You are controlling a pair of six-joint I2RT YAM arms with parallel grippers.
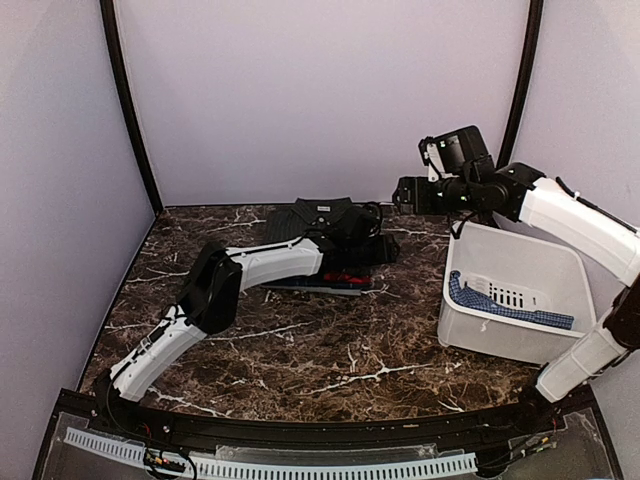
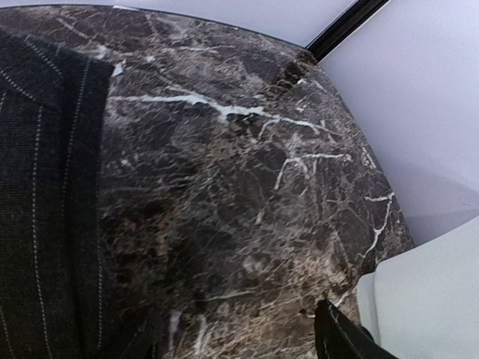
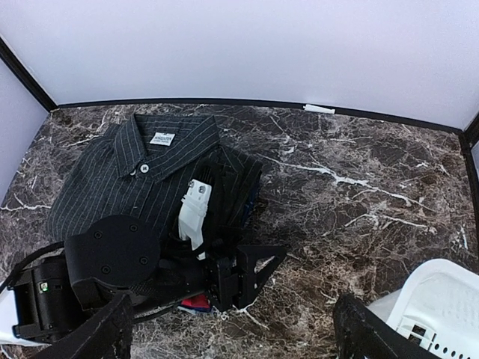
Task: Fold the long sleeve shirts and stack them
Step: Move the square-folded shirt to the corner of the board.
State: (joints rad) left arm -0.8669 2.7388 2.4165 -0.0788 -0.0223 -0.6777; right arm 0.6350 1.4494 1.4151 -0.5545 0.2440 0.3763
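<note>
The dark charcoal pinstriped shirt [image 1: 305, 222] [image 3: 120, 179] lies folded, collar up, at the back middle of the table. Only a red and navy-blue strip of the plaid shirt [image 1: 345, 278] [image 3: 196, 302] shows from beneath its near edge. My left gripper [image 1: 372, 245] [image 2: 236, 329] hangs open just off the folded stack's right edge, with bare marble between its fingers. The pinstriped cloth [image 2: 45, 224] fills the left of its view. My right gripper [image 1: 408, 190] [image 3: 233, 329] is raised above the table's back right, open and holding nothing, looking down on the stack and the left gripper.
A white plastic bin [image 1: 520, 240] [image 3: 438, 299] stands on the right with a blue checkered cloth [image 1: 510, 308] inside. The bin's corner [image 2: 426, 299] is close to my left gripper's right finger. Grey walls enclose the marble table [image 1: 330, 350].
</note>
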